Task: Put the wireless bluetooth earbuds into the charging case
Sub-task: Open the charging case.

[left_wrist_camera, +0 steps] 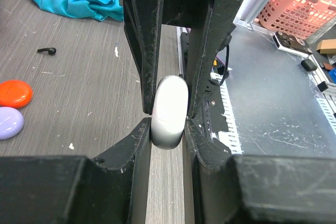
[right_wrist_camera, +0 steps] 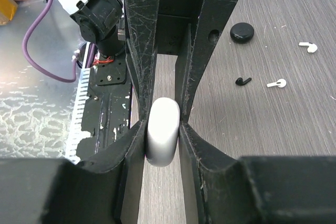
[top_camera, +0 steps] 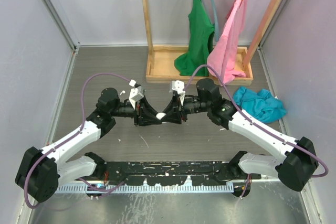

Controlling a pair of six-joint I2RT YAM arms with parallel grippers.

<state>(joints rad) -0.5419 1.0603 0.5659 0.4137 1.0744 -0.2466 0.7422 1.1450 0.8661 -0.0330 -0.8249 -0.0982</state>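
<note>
Jaws pinching white charging case [left_wrist_camera: 169, 111], sides hidden

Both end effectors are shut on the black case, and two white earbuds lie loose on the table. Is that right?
Not quite. The case is white, not black, as the left wrist view shows. The rest stands: the left end effector and right end effector are both shut on it, and two white earbuds lie loose on the table.
</note>
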